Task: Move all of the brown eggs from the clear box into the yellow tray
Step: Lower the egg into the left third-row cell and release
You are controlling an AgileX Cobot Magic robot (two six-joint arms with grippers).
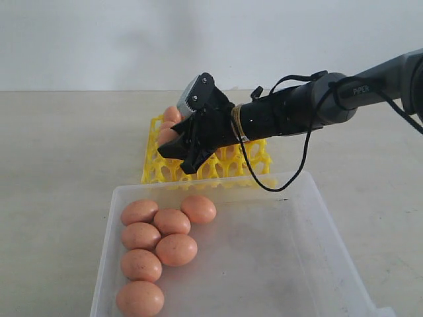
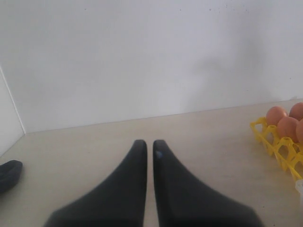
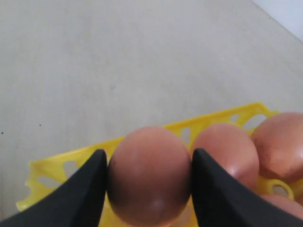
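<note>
Tabletop (image 1: 59,152): pale beige and matte, with faint streaks. It is the ground in all three views, and the right wrist view picks out a few tiny dark specks on it.
Back wall (image 1: 132,39): plain white and unmarked. It meets the tabletop in a straight line across the exterior view.
Side panel (image 2: 7,118): white and upright, at the edge of the left wrist view. It joins the back wall at a thin corner seam.
Dark object (image 2: 8,174): a rounded dark grey end resting on the tabletop near the side panel, cut off by the picture's edge. Perhaps soft material, though too little shows to tell.
White band (image 3: 286,12): borders the tabletop in one corner of the right wrist view.
</note>
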